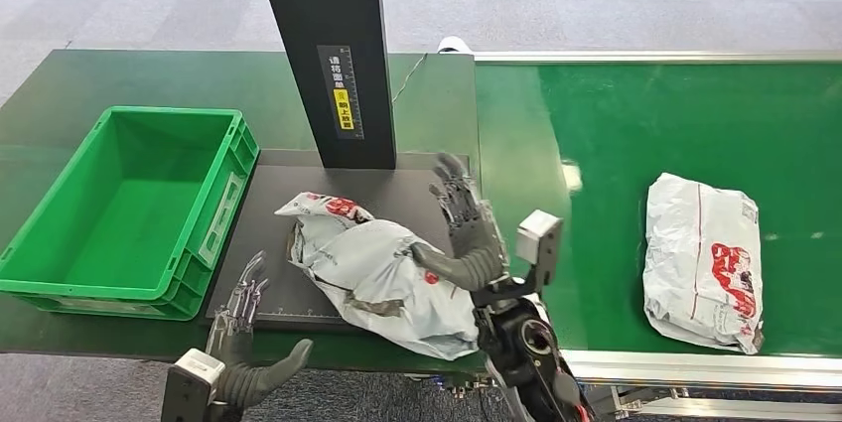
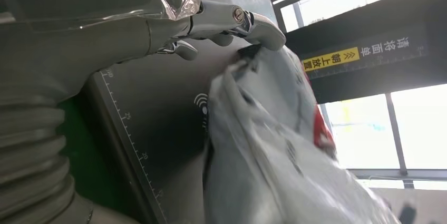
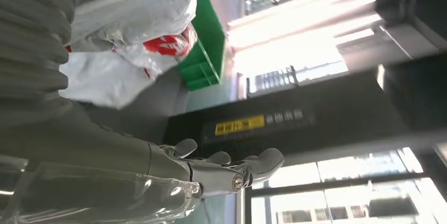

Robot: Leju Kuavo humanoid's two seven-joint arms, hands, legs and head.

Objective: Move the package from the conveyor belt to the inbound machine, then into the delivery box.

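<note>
A crumpled grey-white package (image 1: 382, 273) with red print lies on the black pad of the inbound machine (image 1: 268, 243), under its black post (image 1: 333, 45). My right hand (image 1: 465, 228) is beside the package's right end, fingers spread and pointing up, thumb against the bag; it holds nothing. My left hand (image 1: 243, 338) hovers open at the pad's front left edge, apart from the package. The left wrist view shows the package (image 2: 274, 145) close past my fingers (image 2: 232, 21). The right wrist view shows the package (image 3: 126, 29) behind my extended fingers (image 3: 226, 168).
An empty green delivery box (image 1: 124, 209) stands left of the machine. A second white package (image 1: 703, 258) with red print lies on the green conveyor belt (image 1: 635, 134) to the right. The belt's metal rail (image 1: 695, 367) runs along the front.
</note>
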